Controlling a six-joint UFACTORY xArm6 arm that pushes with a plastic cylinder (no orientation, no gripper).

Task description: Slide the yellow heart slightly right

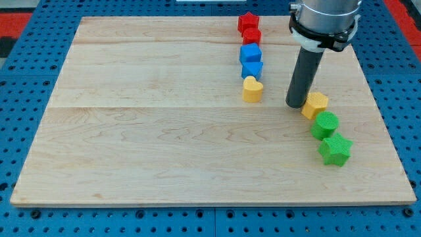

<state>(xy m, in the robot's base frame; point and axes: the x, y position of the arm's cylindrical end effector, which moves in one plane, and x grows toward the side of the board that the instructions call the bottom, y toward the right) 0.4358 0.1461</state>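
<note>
Now: my tip bare, holding nothing, right of yellow heart, touching yellow hexagon. Heart at near end of block column, below blue blocks. Must circle to heart's left, nudge gently right.

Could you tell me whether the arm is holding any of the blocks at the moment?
Nothing is held: the arm ends in a rod. My tip rests on the board beside the yellow hexagon, right of the yellow heart.
</note>
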